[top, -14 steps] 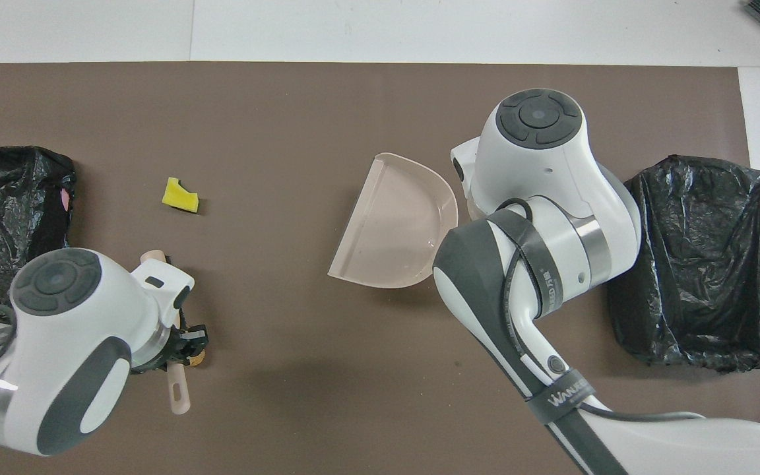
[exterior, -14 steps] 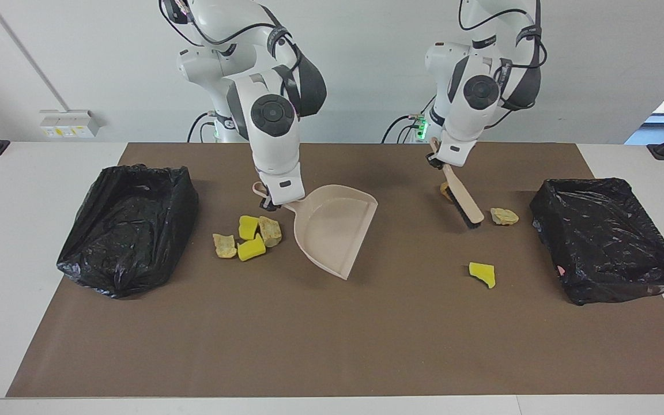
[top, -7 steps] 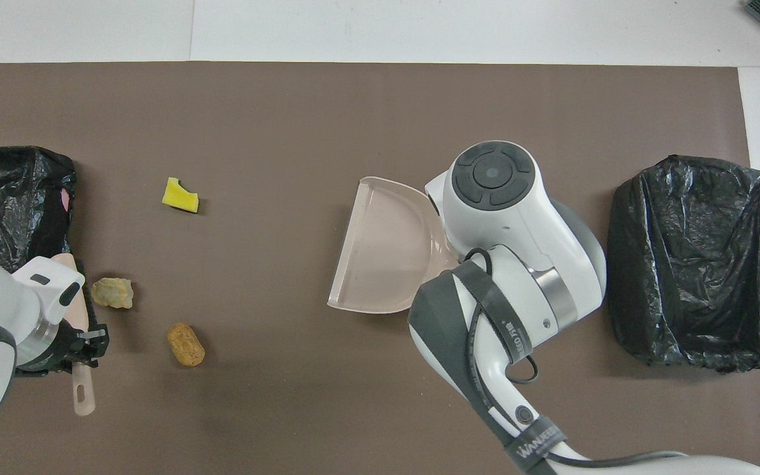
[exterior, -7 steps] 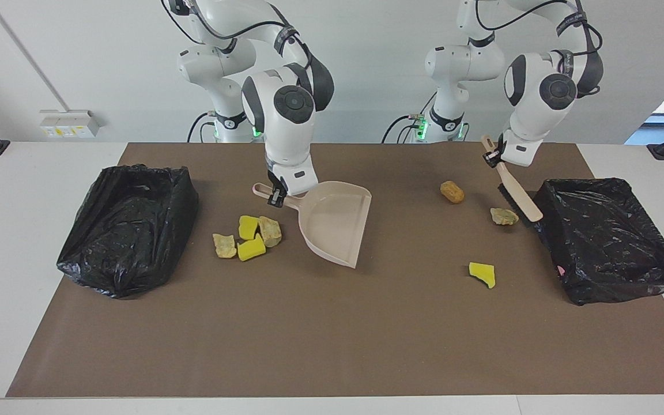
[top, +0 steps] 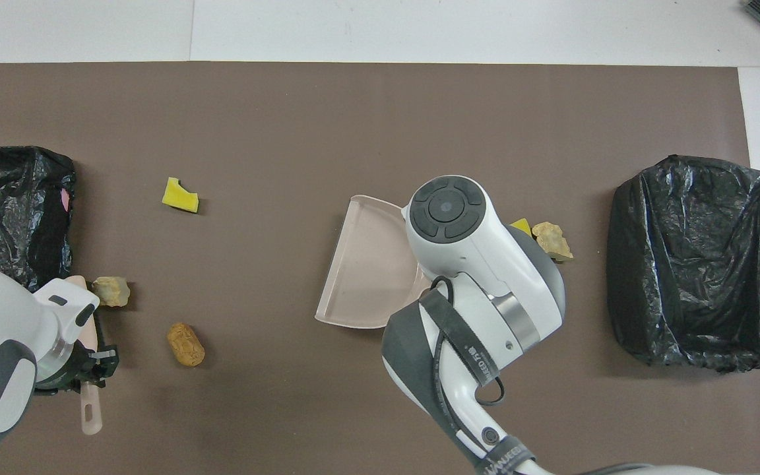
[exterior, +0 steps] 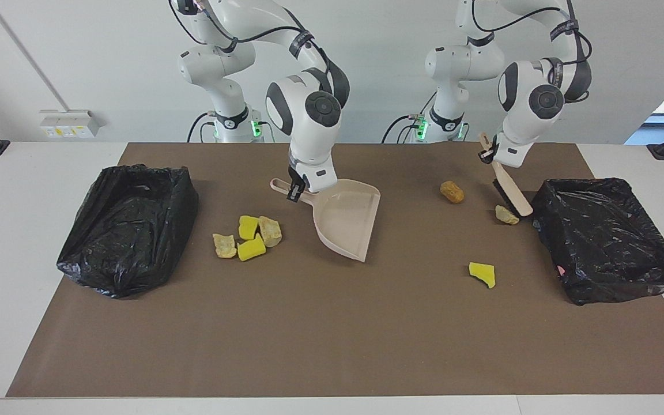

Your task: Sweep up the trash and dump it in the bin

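Note:
My right gripper (exterior: 295,192) is shut on the handle of the beige dustpan (exterior: 347,219), beside the cluster of trash: yellow sponge pieces (exterior: 249,248) and tan lumps (exterior: 270,230). The pan's mouth points toward the left arm's end of the table. In the overhead view the right arm hides most of that cluster, leaving one tan lump (top: 552,239) visible. My left gripper (exterior: 487,155) is shut on the handle of the brush (exterior: 511,195). Its bristles rest against a tan lump (exterior: 506,215) next to a bin (exterior: 606,236). An orange-brown lump (exterior: 452,192) and a lone yellow sponge piece (exterior: 482,274) lie nearby.
A second black-lined bin (exterior: 127,227) stands at the right arm's end of the table. The brown mat (exterior: 332,334) covers the table's middle, with white tabletop around it.
The left arm swung the brush off the orange-brown lump toward the bin at its end, then set it against the tan lump. The right gripper shifted and turned the dustpan away from the cluster.

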Controlling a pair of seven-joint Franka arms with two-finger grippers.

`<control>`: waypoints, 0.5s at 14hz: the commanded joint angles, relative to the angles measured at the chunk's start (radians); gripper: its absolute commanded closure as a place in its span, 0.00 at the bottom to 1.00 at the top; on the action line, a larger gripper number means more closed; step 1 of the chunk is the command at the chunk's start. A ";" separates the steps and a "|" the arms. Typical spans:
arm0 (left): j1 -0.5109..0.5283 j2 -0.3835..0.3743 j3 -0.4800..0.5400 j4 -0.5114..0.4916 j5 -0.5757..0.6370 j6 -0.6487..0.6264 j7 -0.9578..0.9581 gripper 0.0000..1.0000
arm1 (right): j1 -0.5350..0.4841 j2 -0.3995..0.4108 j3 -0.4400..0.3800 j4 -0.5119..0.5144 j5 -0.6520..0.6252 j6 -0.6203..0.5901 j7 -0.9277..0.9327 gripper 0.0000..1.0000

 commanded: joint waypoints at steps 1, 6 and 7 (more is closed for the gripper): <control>-0.090 -0.018 -0.002 -0.019 0.012 0.038 -0.050 1.00 | -0.004 -0.002 0.003 -0.022 -0.021 0.035 0.015 1.00; -0.289 0.023 -0.002 0.035 -0.102 0.083 -0.048 1.00 | -0.056 0.001 0.001 -0.041 -0.026 0.031 0.015 1.00; -0.300 0.033 -0.002 0.081 -0.121 0.072 -0.053 1.00 | -0.056 0.000 0.001 -0.046 -0.026 0.031 0.018 1.00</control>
